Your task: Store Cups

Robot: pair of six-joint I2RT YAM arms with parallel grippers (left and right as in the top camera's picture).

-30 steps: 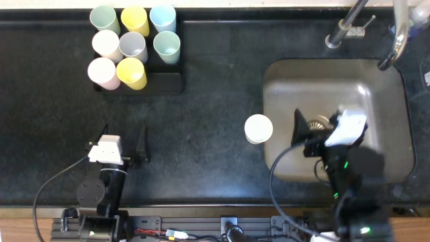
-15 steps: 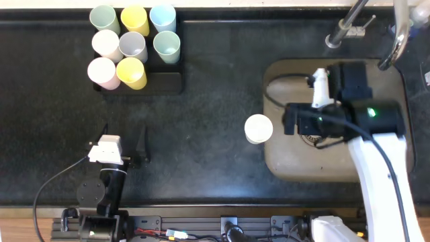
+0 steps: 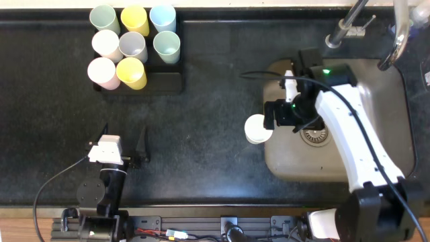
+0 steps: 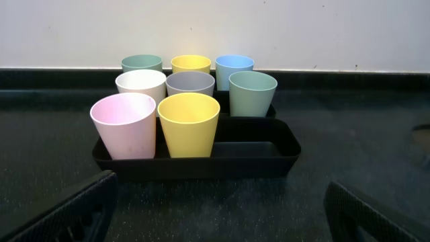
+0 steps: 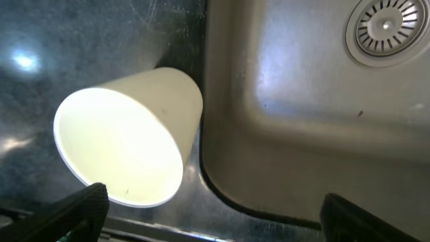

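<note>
Eight cups sit in a tray. One white cup stands by the sink. Left tool and right tool are apart. Top view shows a tap.

loose cup cream-white | pink cup | yellow cup | tray black | countertop speckled black | sink steel-grey

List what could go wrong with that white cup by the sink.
1. The cup stands close to the sink rim, and the open right jaws look off-centre on it, toward the basin. Closing from here may knock it over or into the sink.
2. The tray has one free slot, beside the yellow cup. A low approach might topple the neighbours.
</note>
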